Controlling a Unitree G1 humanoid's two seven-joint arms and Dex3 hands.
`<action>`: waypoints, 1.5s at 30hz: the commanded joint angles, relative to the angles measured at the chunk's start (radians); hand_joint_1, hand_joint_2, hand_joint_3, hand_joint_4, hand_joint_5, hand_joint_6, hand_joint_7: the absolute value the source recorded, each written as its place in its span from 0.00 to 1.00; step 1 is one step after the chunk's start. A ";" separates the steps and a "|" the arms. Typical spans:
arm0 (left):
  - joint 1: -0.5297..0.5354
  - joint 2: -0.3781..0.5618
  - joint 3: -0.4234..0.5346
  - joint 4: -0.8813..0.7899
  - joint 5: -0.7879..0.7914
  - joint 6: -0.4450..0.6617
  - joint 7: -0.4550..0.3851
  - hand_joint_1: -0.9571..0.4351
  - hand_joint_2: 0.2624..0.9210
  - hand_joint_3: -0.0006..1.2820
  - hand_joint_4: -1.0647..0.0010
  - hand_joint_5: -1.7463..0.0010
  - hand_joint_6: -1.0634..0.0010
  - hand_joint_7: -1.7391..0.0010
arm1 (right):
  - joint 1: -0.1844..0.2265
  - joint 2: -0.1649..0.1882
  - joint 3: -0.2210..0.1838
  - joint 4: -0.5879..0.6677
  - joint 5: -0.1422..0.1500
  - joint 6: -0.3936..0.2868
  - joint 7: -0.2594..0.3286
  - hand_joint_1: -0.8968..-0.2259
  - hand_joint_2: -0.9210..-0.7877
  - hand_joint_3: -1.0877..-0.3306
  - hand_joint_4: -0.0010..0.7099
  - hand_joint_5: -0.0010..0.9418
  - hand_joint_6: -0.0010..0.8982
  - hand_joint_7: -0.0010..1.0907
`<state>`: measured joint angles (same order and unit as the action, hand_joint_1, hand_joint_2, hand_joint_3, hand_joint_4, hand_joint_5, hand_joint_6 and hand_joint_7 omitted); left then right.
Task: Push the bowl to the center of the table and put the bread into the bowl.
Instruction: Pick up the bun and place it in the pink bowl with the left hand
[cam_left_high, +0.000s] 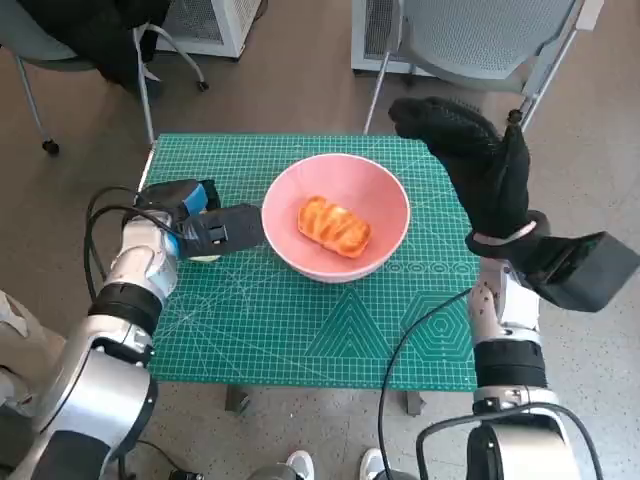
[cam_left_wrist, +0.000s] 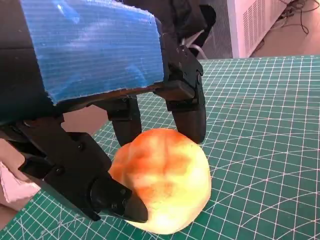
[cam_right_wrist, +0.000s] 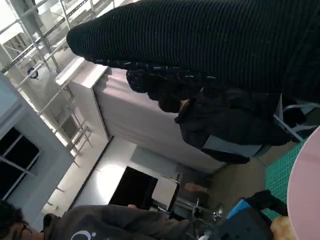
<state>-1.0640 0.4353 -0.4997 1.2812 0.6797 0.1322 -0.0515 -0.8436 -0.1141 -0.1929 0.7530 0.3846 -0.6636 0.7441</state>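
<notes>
Nearest us, at 6 o'clock below the table edge, the toes of a pair of pale shoes show on the grey-brown floor. The table is covered by a green cutting mat printed with a white grid. A black cable crosses the mat's near right part, at about 5 o'clock.

At 9 o'clock from the bowl we see the left hand low over the mat, just beside the rim. In the left wrist view its black fingers are wrapped round a pale orange bun that sits on the mat, the thumb touching one side and the other fingers the opposite side.

The pink bowl stands upright near the middle of the table, a little toward the far edge. A golden, ridged bread lies inside it, on the bottom.

At 2 o'clock from the bowl the right hand is raised above the table's far right corner. Its gloved fingers are stretched out and hold nothing.

Beyond the table, a grey chair stands at 1 o'clock. Another chair with a person in dark clothes sitting on it stands at 11 o'clock, and a white slatted cabinet is beside it. In the right wrist view a person in a grey top is nearby.
</notes>
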 joint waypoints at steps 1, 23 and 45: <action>-0.004 0.024 0.014 -0.019 -0.015 -0.008 -0.023 0.69 0.91 0.11 0.26 0.37 0.44 0.33 | 0.000 0.005 0.005 0.015 -0.013 -0.002 -0.006 0.24 0.00 0.27 0.02 0.00 0.00 0.18; 0.063 0.152 0.181 -0.717 -0.039 0.054 -0.030 0.69 0.91 0.08 0.24 0.37 0.35 0.39 | -0.011 0.021 0.005 0.030 -0.019 -0.009 -0.016 0.24 0.00 0.27 0.03 0.00 0.00 0.17; 0.223 0.122 0.287 -1.231 0.011 0.132 -0.103 0.69 0.92 0.03 0.20 0.46 0.29 0.38 | -0.008 0.022 0.000 0.029 -0.011 -0.004 -0.012 0.23 0.00 0.27 0.03 0.01 0.00 0.17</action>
<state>-0.8795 0.5224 -0.2562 0.2239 0.6654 0.2347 -0.1290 -0.8483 -0.1076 -0.1934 0.7626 0.3724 -0.6757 0.7393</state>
